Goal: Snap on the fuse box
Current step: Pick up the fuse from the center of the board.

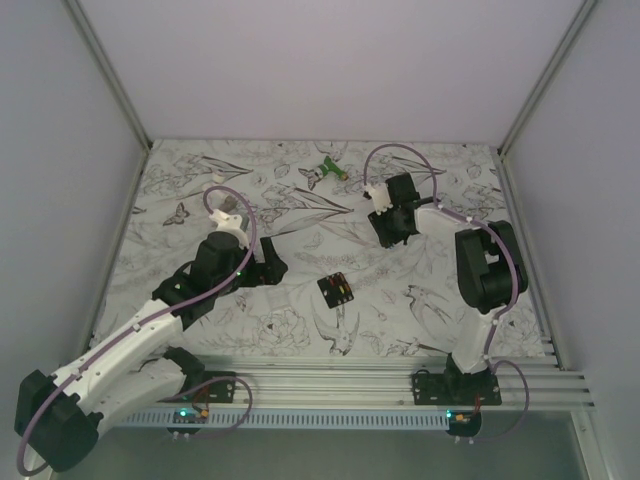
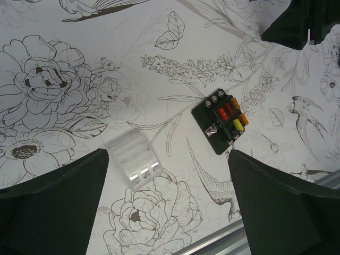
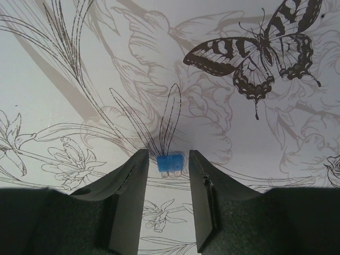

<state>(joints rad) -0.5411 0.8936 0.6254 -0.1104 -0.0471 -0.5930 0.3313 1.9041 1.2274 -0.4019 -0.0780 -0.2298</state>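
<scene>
The fuse box (image 1: 336, 290) is a small black square lying flat on the flower-print table between the two arms. In the left wrist view the fuse box (image 2: 220, 123) shows red, orange and yellow fuses in its slots. A clear plastic cover (image 2: 135, 159) lies left of it, apart from it. My left gripper (image 2: 169, 178) hangs wide open above the table, the cover near its left finger (image 2: 58, 207). My right gripper (image 3: 168, 156) stands part open around a loose blue fuse (image 3: 170, 163) on the table, a gap on each side.
A green-and-white tool (image 1: 328, 170) lies at the back of the table. An aluminium rail (image 1: 400, 385) runs along the near edge. White walls close in the left, right and back. The right arm's dark end (image 2: 297, 21) shows beyond the fuse box.
</scene>
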